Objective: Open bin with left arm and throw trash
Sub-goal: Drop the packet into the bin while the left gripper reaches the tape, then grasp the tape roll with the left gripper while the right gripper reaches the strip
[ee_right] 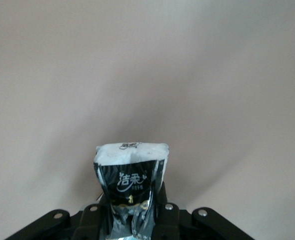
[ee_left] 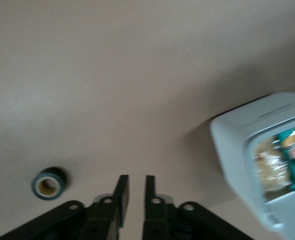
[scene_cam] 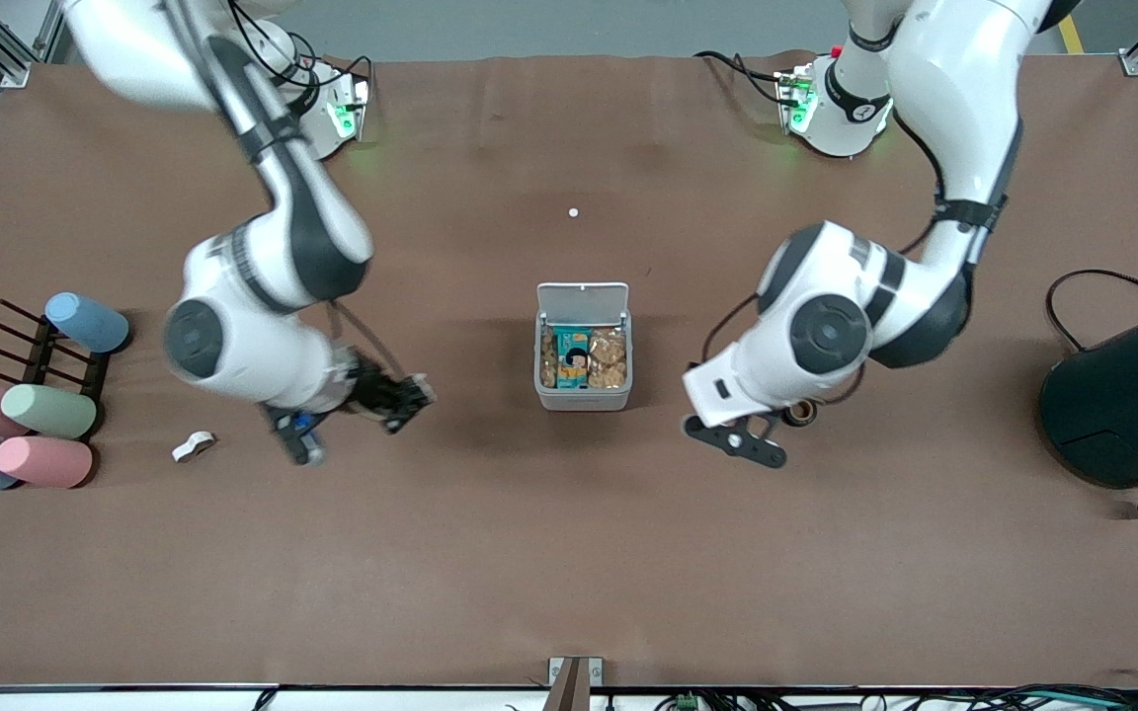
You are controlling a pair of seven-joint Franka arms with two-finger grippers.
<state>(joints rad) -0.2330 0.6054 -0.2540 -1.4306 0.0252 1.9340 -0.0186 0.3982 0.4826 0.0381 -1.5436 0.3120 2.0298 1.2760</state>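
The small white-grey bin [scene_cam: 583, 398] stands mid-table with its lid [scene_cam: 583, 295] up, snack packets showing inside. It also shows in the left wrist view [ee_left: 237, 145]. My right gripper [scene_cam: 409, 398] is shut on the dark crumpled wrapper [ee_right: 131, 175] over bare table, between the white twisted piece [scene_cam: 194, 446] and the bin. My left gripper [ee_left: 137, 185] hangs well above the table beside the bin [scene_cam: 737, 439], toward the left arm's end. Its fingers stand nearly together with nothing between them. The black tape ring [ee_left: 49, 183] lies on the table close by it [scene_cam: 803, 412], partly hidden under the arm.
Pastel cylinders [scene_cam: 45, 410] lie by a dark rack at the right arm's end of the table. A large dark teal cylinder [scene_cam: 1127, 395] with a cable stands at the left arm's end. A tiny white dot [scene_cam: 573, 211] lies farther from the front camera than the bin.
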